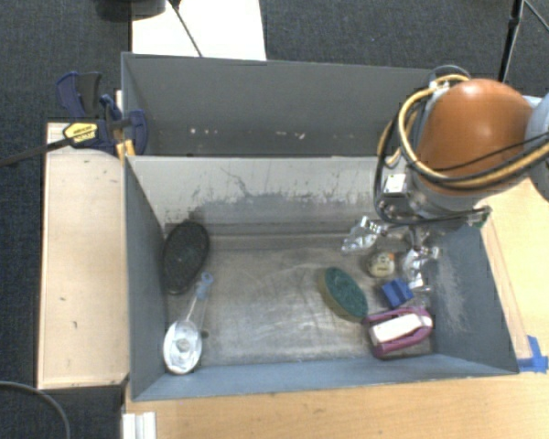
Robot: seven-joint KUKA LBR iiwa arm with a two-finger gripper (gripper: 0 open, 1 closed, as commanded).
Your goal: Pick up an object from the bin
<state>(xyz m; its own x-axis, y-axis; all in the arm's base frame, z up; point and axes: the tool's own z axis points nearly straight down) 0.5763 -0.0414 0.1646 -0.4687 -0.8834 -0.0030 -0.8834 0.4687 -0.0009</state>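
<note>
My gripper (391,251) hangs in the right part of the bin, under the arm's orange dome, with its two silvery fingers spread apart, so it is open. A small round tan thing (381,264) lies on the floor just below the gap between the fingers; I cannot tell whether they touch it. A small blue block (395,293) lies just in front of the gripper. To the left of that is a dark green oval pad (345,294). A pink and white box (401,329) rests near the front right corner.
A black oval brush (184,255) leans against the left wall. A clear-handled tool with a white round head (184,340) lies in the front left corner. The arm reaches in over the right rim.
</note>
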